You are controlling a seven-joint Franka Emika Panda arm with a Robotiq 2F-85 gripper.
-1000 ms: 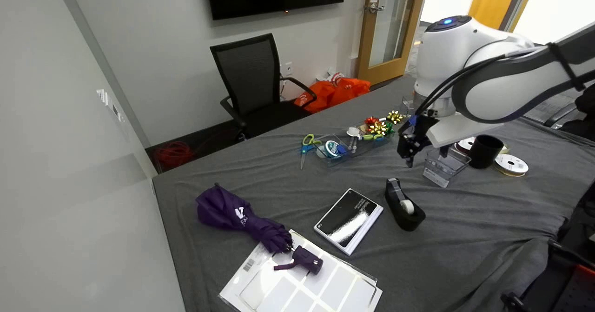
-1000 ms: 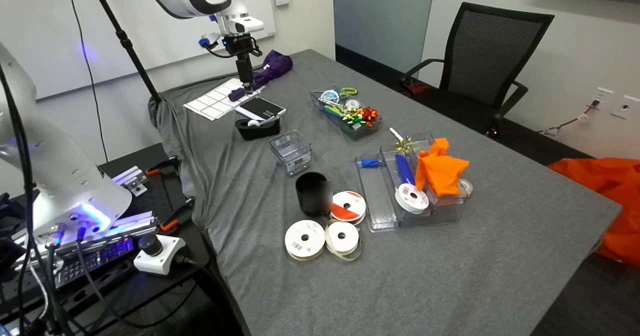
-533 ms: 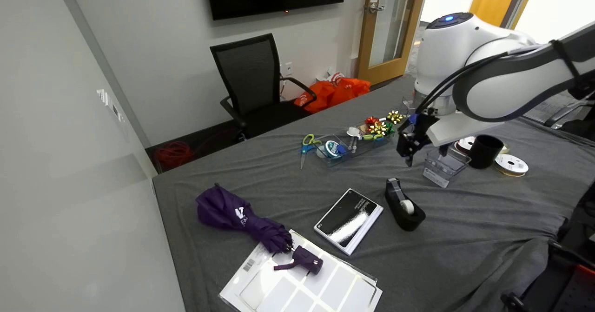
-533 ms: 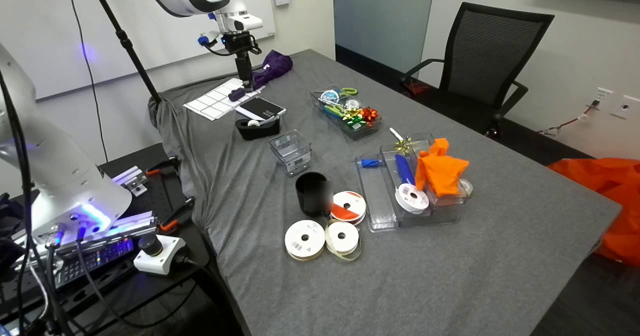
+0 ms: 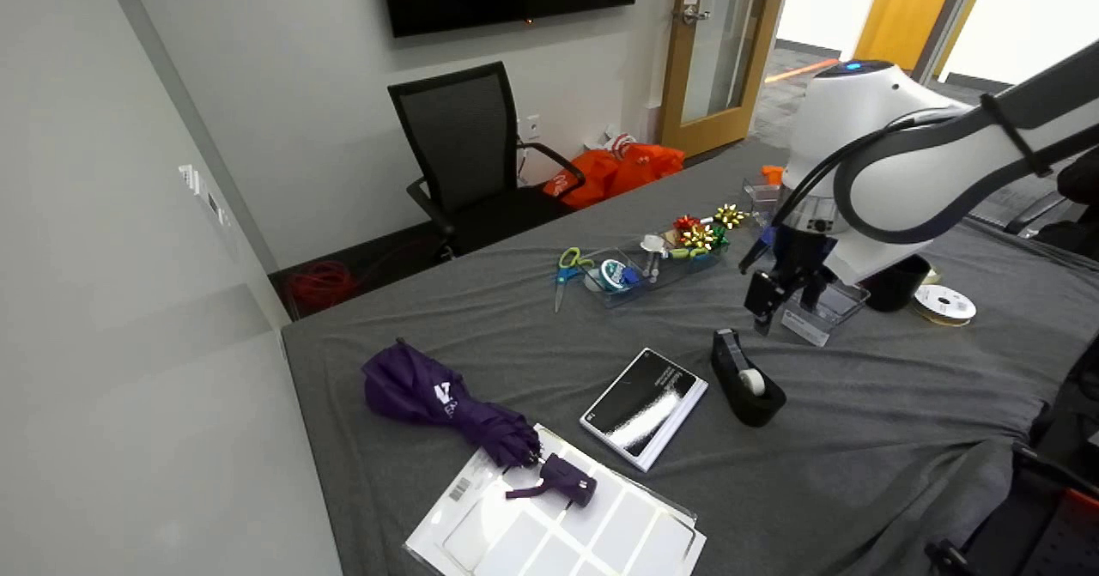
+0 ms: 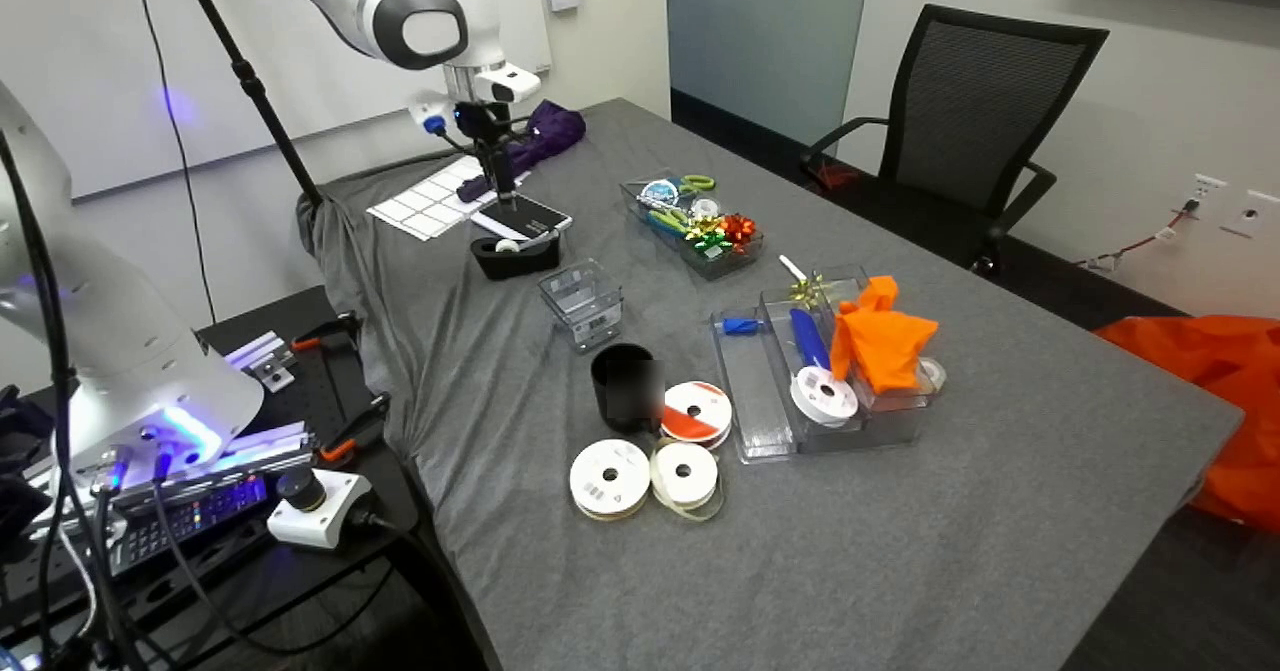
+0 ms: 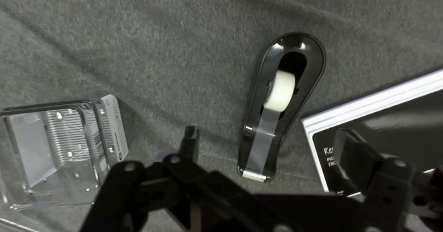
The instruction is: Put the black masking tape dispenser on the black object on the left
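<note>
The black masking tape dispenser [image 5: 747, 387] lies on the grey cloth, right beside the black object. It also shows in an exterior view [image 6: 512, 261] and in the wrist view [image 7: 292, 104], with a white tape roll in it. The black object [image 5: 644, 404] is a flat glossy slab with white edges. It shows in an exterior view [image 6: 520, 216] and at the right of the wrist view [image 7: 408, 128]. My gripper [image 7: 268, 135] is open and empty above the dispenser, whose narrow end shows between the fingers. The gripper also shows in both exterior views [image 5: 786, 312] [image 6: 508, 201].
A clear plastic bin [image 7: 62, 149] stands near the dispenser. A black mug [image 6: 622, 391] and several ribbon spools [image 6: 610, 476] lie beyond it. A purple umbrella [image 5: 446, 404] lies partly on white sheets [image 5: 592, 533]. A clear tray with bows [image 6: 700, 241] stands farther along.
Over the last half second my arm and gripper have moved lower, shifting down in both exterior views. The dispenser and the black object have not moved.
</note>
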